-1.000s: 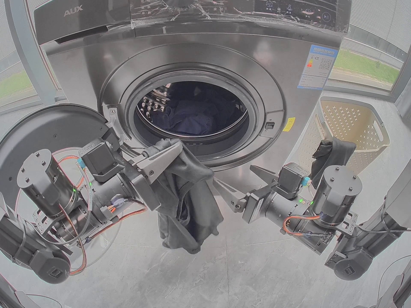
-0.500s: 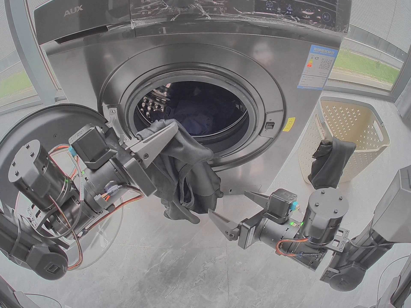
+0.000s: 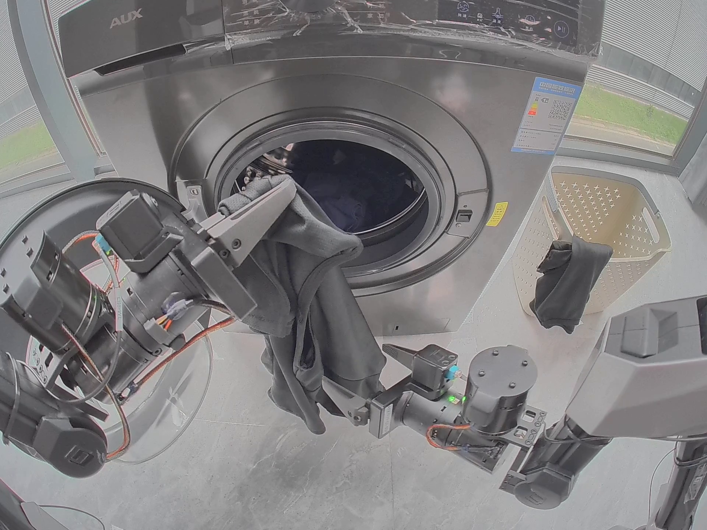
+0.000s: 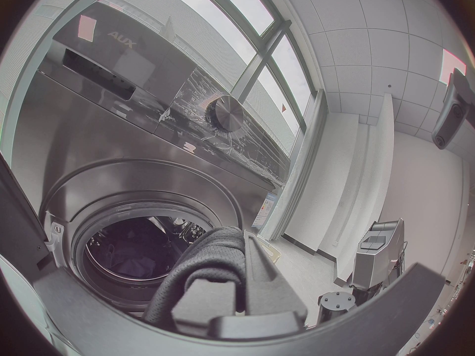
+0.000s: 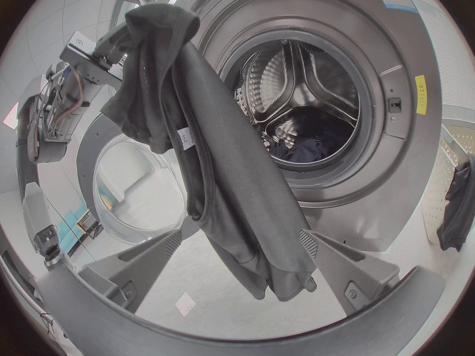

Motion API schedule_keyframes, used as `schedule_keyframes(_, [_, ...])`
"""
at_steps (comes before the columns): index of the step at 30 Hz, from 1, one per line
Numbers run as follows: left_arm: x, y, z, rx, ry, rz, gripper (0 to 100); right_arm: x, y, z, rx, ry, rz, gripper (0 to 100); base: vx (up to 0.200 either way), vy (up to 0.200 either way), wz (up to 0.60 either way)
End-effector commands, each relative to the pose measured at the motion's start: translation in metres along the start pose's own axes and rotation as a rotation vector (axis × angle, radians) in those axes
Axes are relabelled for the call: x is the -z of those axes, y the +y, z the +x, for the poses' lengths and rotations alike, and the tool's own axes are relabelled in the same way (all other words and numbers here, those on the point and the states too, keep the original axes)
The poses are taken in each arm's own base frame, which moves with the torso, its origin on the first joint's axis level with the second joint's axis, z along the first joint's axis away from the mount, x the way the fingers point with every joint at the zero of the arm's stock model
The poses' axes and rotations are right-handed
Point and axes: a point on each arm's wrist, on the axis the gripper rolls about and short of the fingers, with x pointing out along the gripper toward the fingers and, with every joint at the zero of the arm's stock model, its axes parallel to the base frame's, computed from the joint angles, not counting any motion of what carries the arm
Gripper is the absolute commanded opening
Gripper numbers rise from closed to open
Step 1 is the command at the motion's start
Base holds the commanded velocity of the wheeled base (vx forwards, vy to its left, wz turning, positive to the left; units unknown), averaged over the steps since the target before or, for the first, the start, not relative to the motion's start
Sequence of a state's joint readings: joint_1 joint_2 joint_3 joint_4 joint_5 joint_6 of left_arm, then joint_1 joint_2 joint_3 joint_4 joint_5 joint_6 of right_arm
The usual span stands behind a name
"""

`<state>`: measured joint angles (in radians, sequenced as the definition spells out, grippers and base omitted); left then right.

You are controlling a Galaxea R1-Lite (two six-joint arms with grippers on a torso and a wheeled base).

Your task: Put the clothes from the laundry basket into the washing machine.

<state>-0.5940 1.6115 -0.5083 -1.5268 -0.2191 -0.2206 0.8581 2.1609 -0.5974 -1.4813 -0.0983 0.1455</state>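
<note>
Garment, dark grey, hangs from my left jaws, which clench its top just before the open washing machine; my right jaws gape beside the garment's lower end.

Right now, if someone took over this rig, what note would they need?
Left claw: shut on dark garment, held up at the washing machine opening, not yet inside.
Right claw: open, low, straddling the garment's hanging tail.
Done: dark blue clothes lie in the drum.
To do: push this garment in; then fetch the other dark piece draped over the laundry basket rim.
</note>
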Motion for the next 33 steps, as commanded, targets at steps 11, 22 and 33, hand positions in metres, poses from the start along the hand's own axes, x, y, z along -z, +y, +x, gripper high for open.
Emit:
schedule_keyframes(11, [0.001,0.000,-0.001,0.000,0.005,-0.001,0,0.020,0.010,0.039,-0.056,-0.048,0.005,100,0.000,0.000,0.00])
schedule_keyframes(22, [0.001,0.000,-0.002,-0.003,0.006,-0.001,0,0.018,0.000,0.070,-0.033,-0.120,0.011,100,0.000,0.000,0.00])
schedule_keyframes(33, [0.001,0.000,-0.002,-0.001,0.006,-0.001,0,0.020,-0.011,0.074,-0.010,-0.135,0.012,0,0.000,0.000,0.00])
